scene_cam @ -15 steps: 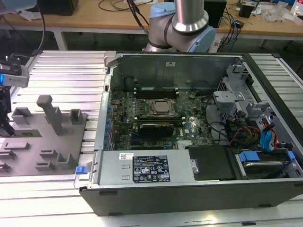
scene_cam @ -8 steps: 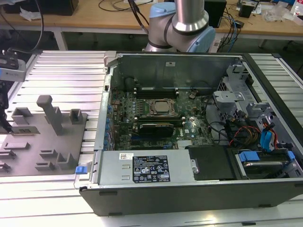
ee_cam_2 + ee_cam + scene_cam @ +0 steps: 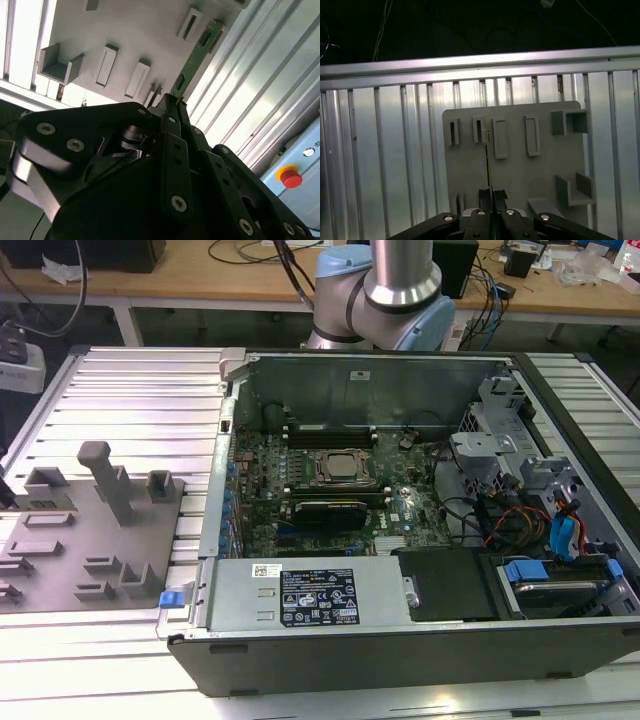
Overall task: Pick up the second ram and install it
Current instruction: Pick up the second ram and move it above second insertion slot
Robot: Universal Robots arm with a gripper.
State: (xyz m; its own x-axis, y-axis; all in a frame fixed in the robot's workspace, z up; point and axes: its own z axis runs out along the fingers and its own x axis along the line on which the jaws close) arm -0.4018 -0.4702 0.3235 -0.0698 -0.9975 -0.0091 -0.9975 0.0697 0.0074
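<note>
The second ram point(image 3: 197, 52) is a thin green stick with dark chips, and my gripper point(image 3: 174, 100) is shut on one end of it. In the first wrist view the ram point(image 3: 488, 160) shows edge-on as a thin line rising from between the black fingers point(image 3: 483, 194). It hangs over the grey holder plate point(image 3: 520, 170), close to a narrow slot point(image 3: 479, 131). In the exterior view the open computer case point(image 3: 400, 640) shows its motherboard, with the processor socket point(image 3: 338, 468) and black memory slots point(image 3: 330, 432) behind it.
The grey holder plate point(image 3: 60, 550) with posts and pockets lies on the ribbed aluminium table at the exterior view's left. The arm's base point(image 3: 385, 290) stands behind the case. A power supply point(image 3: 310, 592), cables and drive bays point(image 3: 560, 530) crowd the case.
</note>
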